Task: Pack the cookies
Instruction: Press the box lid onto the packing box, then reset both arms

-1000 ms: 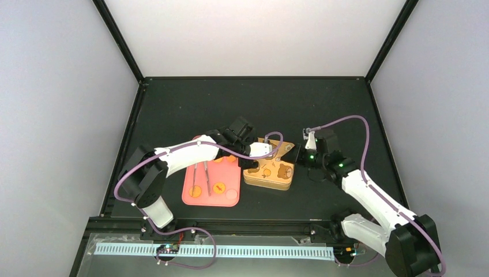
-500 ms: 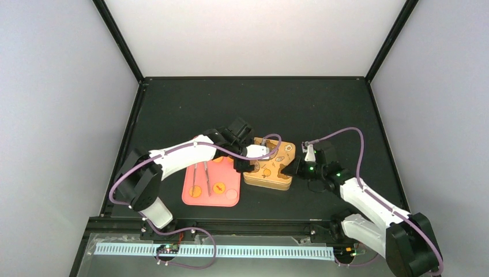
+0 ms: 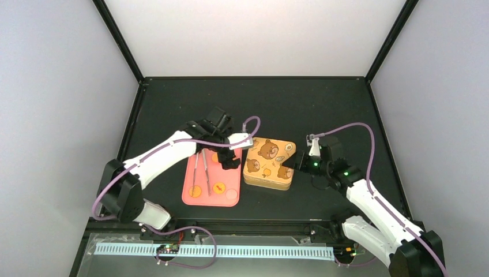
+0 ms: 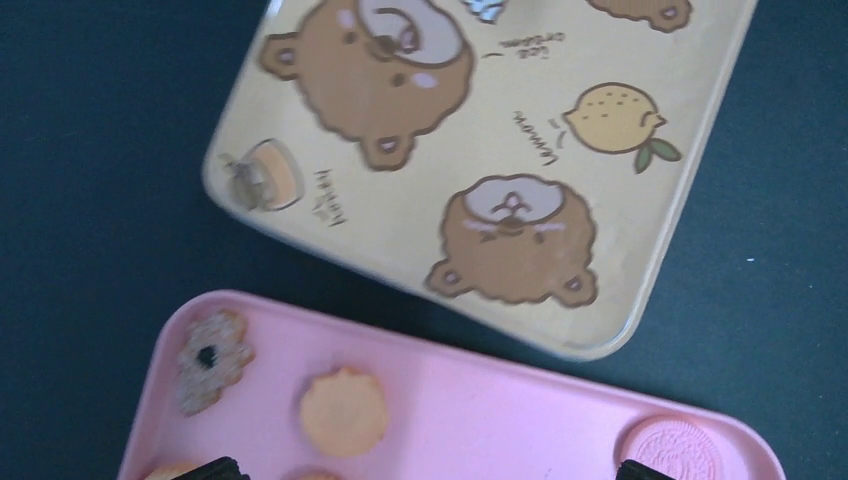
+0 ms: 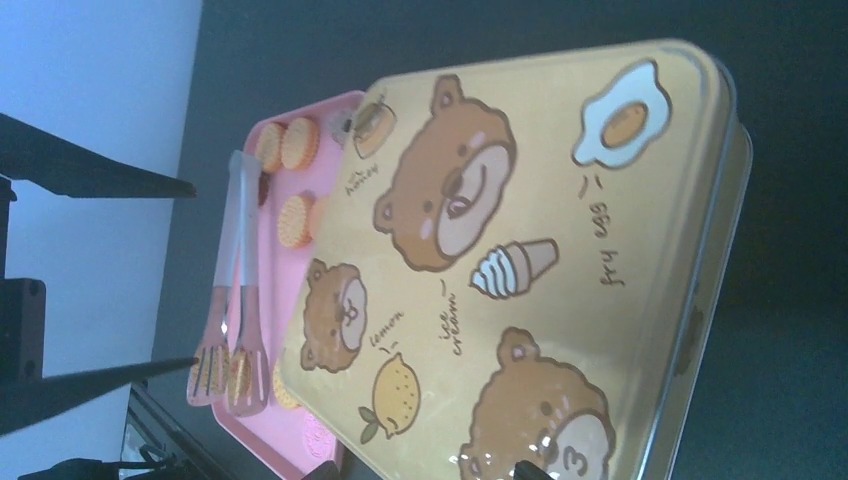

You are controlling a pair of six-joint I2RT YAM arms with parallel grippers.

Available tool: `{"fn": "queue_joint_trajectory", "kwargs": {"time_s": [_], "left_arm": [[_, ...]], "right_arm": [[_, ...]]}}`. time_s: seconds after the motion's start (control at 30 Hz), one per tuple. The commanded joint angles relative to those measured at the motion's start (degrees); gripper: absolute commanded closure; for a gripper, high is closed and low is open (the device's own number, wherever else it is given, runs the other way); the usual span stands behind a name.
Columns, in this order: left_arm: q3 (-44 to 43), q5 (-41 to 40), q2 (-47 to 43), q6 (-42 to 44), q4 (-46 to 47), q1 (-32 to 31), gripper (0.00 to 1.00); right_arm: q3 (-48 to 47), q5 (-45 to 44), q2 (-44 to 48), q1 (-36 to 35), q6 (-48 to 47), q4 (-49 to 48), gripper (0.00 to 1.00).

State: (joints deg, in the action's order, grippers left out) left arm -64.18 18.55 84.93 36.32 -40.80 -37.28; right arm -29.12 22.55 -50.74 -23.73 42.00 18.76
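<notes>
The left jaws gape wide just above the cookies [image 4: 343, 410] on the pink tray [image 4: 500, 420]; the right jaws' state cannot be told. The cookies look light and brittle: pinch gently by the edges.

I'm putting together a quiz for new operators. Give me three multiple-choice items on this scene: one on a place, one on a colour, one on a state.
1. Where do the tongs lie?
A) on the bare table
B) on the tray
C) on the tin

2. What colour is the tray?
A) pink
B) green
C) blue

3. How is the tin?
A) open, lid beside it
B) tipped on its side
C) lid on

Answers:
1 B, the tongs rest on the tray among the cookies.
2 A, the tray shows pink in every view.
3 C, the bear-printed lid covers the tin.
</notes>
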Motion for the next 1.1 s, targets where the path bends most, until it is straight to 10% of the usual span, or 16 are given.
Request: {"fn": "queue_joint_trajectory", "kwargs": {"time_s": [0.0, 0.27, 0.5, 0.7, 1.07], "left_arm": [[-2.3, 1.1, -4.4, -1.9, -2.8, 3.8, 0.01], [0.4, -4.9, -12.6, -4.8, 3.3, 15.5, 0.01], [11.2, -11.6, -18.1, -10.0, 20.8, 28.8, 0.01], [22.1, -5.9, -17.7, -11.3, 33.5, 37.2, 0.01], [40.3, 11.2, -16.0, -28.9, 69.3, 48.2, 0.01]], "right_arm": [[-3.1, -1.2, 1.8, -0.1, -0.9, 2.2, 0.52], [-12.8, -17.7, 3.3, 0.0, -8.5, 7.0, 0.01], [-13.1, -47.6, 4.5, 0.0, -14.9, 4.6, 0.0], [4.0, -67.4, 9.8, 0.1, -26.7, -16.3, 0.0], [18.1, -75.8, 4.7, 5.6, -38.4, -50.3, 0.0]]}}
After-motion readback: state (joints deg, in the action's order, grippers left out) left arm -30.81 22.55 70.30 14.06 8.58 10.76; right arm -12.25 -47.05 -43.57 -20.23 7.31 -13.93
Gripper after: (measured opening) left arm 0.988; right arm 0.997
